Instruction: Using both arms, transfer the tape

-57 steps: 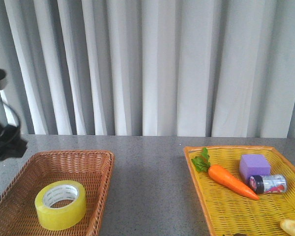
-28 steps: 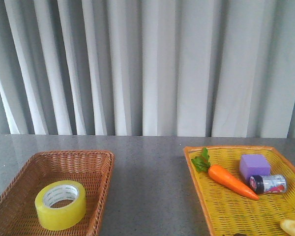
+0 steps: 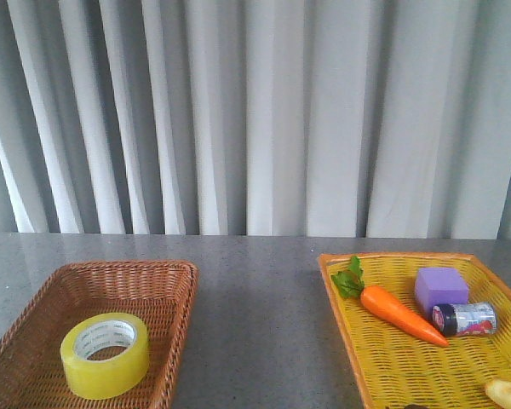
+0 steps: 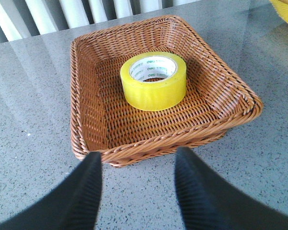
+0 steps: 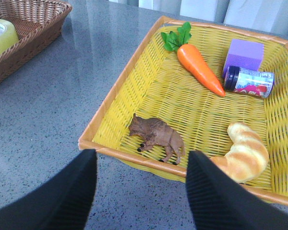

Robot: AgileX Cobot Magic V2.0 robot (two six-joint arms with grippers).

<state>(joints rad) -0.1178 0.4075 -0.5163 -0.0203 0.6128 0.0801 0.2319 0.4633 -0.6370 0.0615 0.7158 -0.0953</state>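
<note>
Beyond open left gripper (image 4: 137, 184): tape (image 4: 153, 80) in brown basket (image 4: 86, 120).

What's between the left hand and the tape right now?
In the left wrist view, bare grey tabletop, then the near rim of the brown wicker basket; the tape lies inside. The open left hand holds nothing.

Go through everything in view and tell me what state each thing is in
Yellow packing tape roll: flat in brown wicker basket, ungripped.
Small jar: on its side in yellow woven tray.
Brown animal figurine: toppled sideways.
Left pincer: open, empty.
Right pincer: open, empty.
</note>
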